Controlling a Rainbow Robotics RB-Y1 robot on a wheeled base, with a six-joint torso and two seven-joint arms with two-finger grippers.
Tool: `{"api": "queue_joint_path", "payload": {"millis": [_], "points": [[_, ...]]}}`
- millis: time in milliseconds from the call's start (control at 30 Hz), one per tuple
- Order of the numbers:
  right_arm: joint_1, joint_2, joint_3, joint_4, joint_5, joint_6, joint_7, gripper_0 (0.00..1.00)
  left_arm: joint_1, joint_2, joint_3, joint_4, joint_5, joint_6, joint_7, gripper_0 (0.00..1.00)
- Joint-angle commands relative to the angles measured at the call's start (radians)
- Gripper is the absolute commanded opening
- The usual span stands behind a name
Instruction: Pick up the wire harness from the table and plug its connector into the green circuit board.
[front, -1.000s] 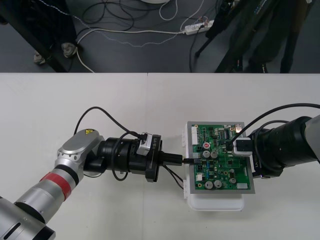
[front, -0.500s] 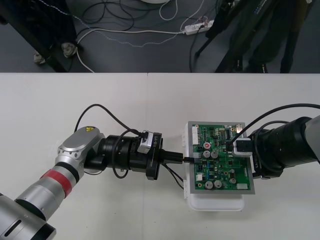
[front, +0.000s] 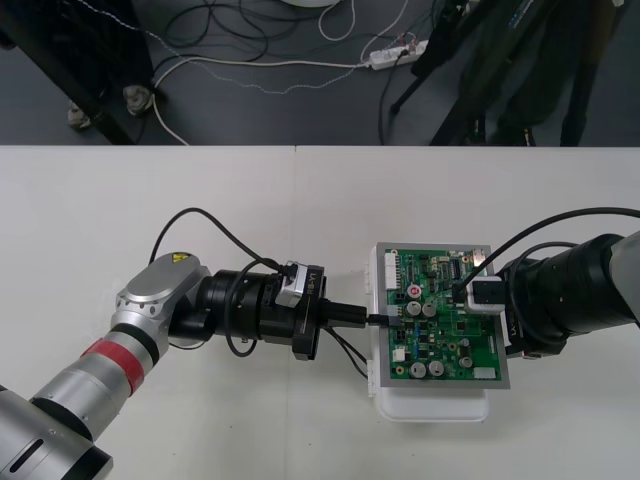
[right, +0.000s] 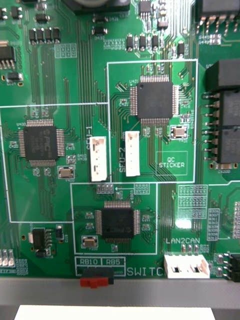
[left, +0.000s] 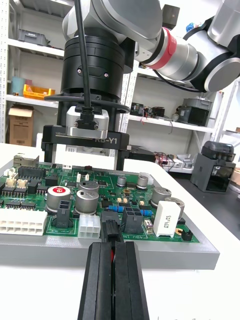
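- Left wrist view: the wire harness's black plug (left: 111, 231) is at the near edge of the green circuit board (front: 455, 332). It touches a dark socket there, but I cannot tell whether it is pushed fully home.
- A sliver of red wire (left: 111, 260) runs back from the plug between the left arm's fingers. In the front view the loose wires (front: 350, 355) hang just beside the board's left edge.
- By my judgement the pickup is done and the plug is lined up at the board. What seems left is the last push to seat it, then letting go and backing off.
- The left gripper (front: 372, 320) is clamped on the harness just behind the plug, with its fingers pressed together around the wire. It points level at the board's left edge, and its arm reaches in low from the board's left, wrist in line with the plug.
- The right gripper (front: 468, 290) stands over the board's right side, pointing straight down. Its fingers are spread apart with nothing between them, and their tips are close to the board's surface. It may be steadying the board, though contact is not clear.
- The board rests on its white base (front: 430, 408), which lies on the table (front: 200, 220).
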Motion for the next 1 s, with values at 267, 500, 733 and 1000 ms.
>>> {"api": "queue_joint_path", "payload": {"millis": [267, 500, 733, 1000], "points": [[0.008, 0.006, 0.018, -0.022, -0.031, -0.004, -0.003, 1.0, -0.056, -0.079, -0.009, -0.013, -0.051, 0.053, -0.115, 0.0], [0.007, 0.006, 0.018, -0.022, -0.032, -0.004, 0.001, 1.0, -0.057, -0.087, -0.008, -0.013, -0.049, 0.054, -0.115, 0.0], [0.007, 0.006, 0.018, -0.022, -0.032, -0.004, 0.004, 1.0, -0.059, -0.105, -0.008, -0.013, -0.048, 0.064, -0.115, 0.0], [0.007, 0.006, 0.018, -0.022, -0.032, -0.004, 0.008, 1.0, -0.057, -0.101, -0.008, -0.013, -0.048, 0.067, -0.112, 0.0]]}}
